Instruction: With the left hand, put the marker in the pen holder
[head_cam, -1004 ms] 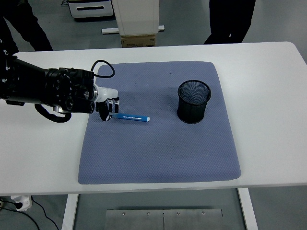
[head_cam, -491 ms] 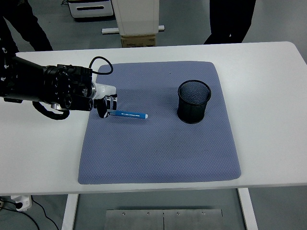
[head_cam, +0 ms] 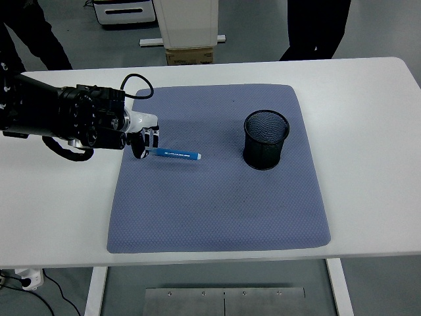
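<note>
A blue marker (head_cam: 176,155) with a white tip sticks out to the right from my left hand (head_cam: 143,139), whose fingers are curled around its left end. It hovers just above the blue-grey mat (head_cam: 217,197), nearly level. The black mesh pen holder (head_cam: 266,139) stands upright on the right half of the mat, well to the right of the marker's tip. My left arm comes in from the left edge over the white table. My right hand is out of sight.
The white table (head_cam: 368,112) surrounds the mat. A black cable loops above my left wrist (head_cam: 135,85). Two people's dark legs and a white cabinet with a cardboard box stand beyond the far edge.
My left hand has closed on the marker's left end and raised it slightly, drawing it a little up and to the left. The pen holder has not moved.
</note>
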`<state>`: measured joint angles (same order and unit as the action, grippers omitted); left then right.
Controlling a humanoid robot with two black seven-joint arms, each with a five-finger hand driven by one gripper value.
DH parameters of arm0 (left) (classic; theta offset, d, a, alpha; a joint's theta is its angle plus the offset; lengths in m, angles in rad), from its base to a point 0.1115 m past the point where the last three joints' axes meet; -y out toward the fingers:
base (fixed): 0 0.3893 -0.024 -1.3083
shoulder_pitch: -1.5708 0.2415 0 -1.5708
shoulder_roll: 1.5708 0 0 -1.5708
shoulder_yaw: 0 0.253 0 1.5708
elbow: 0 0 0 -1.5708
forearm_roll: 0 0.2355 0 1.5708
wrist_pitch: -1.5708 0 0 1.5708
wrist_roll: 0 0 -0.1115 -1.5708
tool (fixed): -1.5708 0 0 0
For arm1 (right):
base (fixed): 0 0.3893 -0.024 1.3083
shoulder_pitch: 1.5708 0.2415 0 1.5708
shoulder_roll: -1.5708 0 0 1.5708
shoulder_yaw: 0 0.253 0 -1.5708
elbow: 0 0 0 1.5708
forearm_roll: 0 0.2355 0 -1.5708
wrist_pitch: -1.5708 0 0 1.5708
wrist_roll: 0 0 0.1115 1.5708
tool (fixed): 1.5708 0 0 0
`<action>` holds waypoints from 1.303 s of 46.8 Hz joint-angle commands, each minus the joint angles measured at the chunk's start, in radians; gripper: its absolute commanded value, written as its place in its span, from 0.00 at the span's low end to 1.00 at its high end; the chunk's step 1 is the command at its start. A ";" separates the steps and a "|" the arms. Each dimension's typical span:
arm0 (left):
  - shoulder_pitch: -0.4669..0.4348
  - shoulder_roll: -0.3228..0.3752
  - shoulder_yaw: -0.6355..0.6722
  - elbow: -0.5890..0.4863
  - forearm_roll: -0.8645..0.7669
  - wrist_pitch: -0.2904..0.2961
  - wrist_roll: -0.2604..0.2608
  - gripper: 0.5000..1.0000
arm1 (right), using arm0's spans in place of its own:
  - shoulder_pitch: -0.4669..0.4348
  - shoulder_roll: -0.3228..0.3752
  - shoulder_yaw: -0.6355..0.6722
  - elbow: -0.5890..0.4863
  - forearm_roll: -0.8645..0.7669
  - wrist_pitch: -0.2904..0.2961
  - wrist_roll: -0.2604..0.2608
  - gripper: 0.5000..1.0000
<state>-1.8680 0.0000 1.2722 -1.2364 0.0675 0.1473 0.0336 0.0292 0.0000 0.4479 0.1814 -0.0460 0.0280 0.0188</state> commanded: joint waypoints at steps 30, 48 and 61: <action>-0.040 0.000 0.010 0.006 0.000 0.000 -0.001 0.00 | 0.000 0.000 0.000 0.001 0.000 0.001 0.001 1.00; -0.089 0.006 0.019 0.009 0.000 0.002 -0.001 0.00 | 0.000 0.000 0.000 0.000 0.000 0.001 0.001 1.00; -0.129 0.031 0.024 0.011 0.000 0.002 -0.001 0.00 | 0.000 0.000 0.000 0.000 0.000 0.000 0.000 1.00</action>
<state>-1.9904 0.0279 1.2963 -1.2256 0.0675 0.1487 0.0322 0.0292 0.0000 0.4479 0.1816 -0.0459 0.0281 0.0197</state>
